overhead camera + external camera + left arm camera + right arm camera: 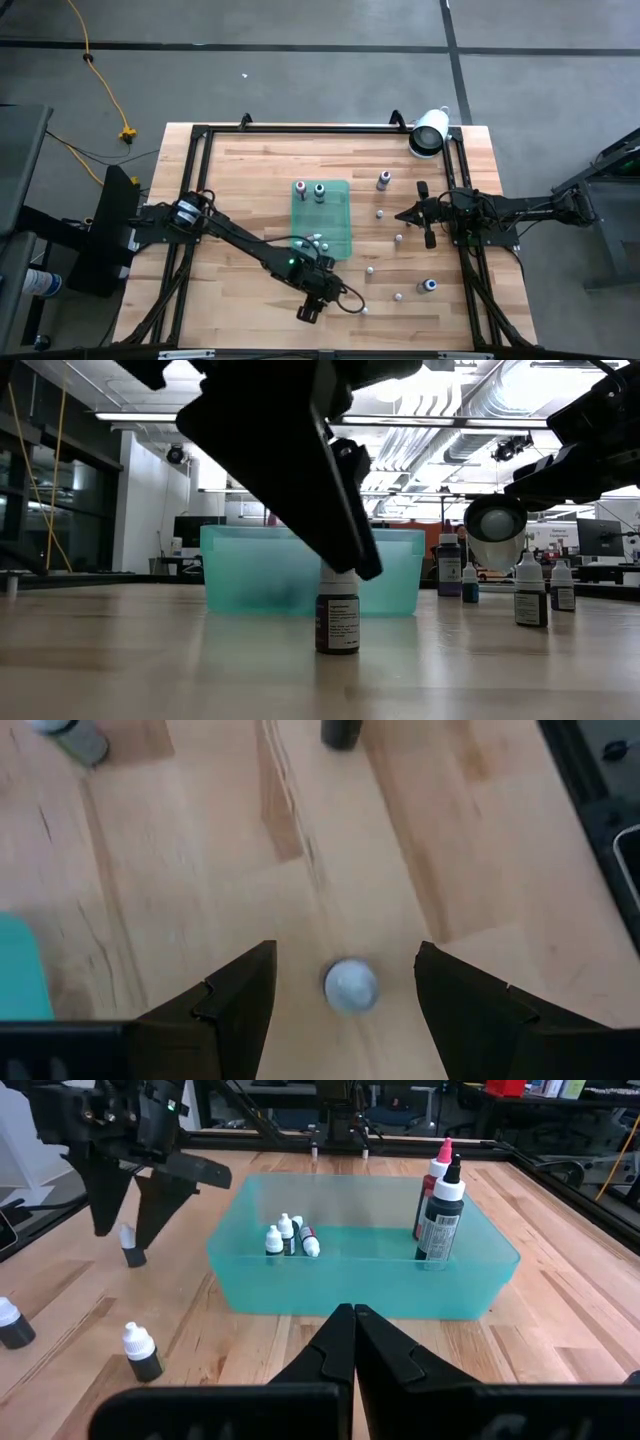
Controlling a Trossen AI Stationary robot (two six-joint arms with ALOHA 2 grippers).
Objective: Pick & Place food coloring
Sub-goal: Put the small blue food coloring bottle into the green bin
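My left gripper [345, 955] is open and points down near the table's near edge [310, 306]. Its fingers stand on either side of a small food coloring bottle with a white cap [350, 986], which stands upright on the wood [338, 622]; a gap shows on each side. My right gripper [352, 1330] is shut and hovers right of the green tray [405, 213], holding nothing. The tray [335, 225] holds two taller bottles at its far end [438, 1210] and several tiny ones at its near end [288, 1238].
Several more small bottles stand loose on the table right of the tray [383, 180] [399, 239] [369, 269] [428, 286]. A large white cylinder [430, 132] lies at the far right corner. A black frame rail [465, 260] runs along the table's edges.
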